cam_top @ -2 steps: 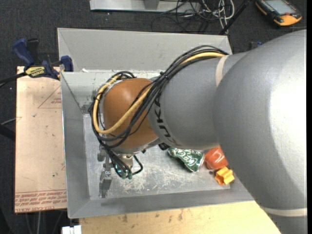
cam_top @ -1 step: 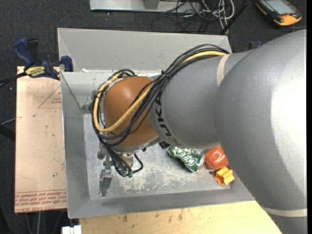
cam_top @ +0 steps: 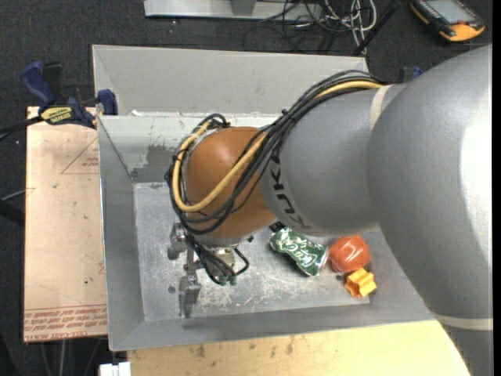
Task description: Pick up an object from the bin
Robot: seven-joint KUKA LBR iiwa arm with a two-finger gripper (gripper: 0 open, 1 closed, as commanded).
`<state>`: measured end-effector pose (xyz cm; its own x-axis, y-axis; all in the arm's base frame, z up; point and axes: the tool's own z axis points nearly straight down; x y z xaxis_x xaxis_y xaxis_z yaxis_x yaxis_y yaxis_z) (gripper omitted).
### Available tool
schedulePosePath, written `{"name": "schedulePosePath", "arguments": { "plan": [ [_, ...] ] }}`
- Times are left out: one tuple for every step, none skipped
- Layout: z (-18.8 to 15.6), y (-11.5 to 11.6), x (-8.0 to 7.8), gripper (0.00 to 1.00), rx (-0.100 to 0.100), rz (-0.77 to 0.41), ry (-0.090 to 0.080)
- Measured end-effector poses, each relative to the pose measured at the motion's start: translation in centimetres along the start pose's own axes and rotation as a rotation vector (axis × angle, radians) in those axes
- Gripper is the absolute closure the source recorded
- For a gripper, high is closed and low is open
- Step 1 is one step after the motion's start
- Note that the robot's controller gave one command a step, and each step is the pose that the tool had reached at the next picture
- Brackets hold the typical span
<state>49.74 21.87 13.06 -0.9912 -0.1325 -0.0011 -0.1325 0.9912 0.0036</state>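
Found the gripper (cam_top: pixel 188 282) low over the scuffed floor at the lower left of the grey bin (cam_top: pixel 117 233), beneath the arm's orange cover (cam_top: pixel 223 182) and looped cables; could not tell whether it stood wide or narrow. Noted the nearest thing, a crumpled green-and-white packet (cam_top: pixel 298 251), lying apart to the gripper's right. Saw a red rounded thing (cam_top: pixel 349 252) just beside the packet's far end and a small yellow-orange block (cam_top: pixel 360 283) right below that.
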Motion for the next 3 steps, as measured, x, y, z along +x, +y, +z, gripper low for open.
{"name": "schedulePosePath", "arguments": {
  "plan": [
    [-4.5, -0.7, -0.4, 0.0, 0.004, -0.09, 0.003],
    [-3.8, -5.2, 0.0, 0.0, 0.001, -0.096, -0.001],
    [-0.3, -9.5, 1.4, 1.0, 0.002, -0.217, 0.002]
  ]
}}
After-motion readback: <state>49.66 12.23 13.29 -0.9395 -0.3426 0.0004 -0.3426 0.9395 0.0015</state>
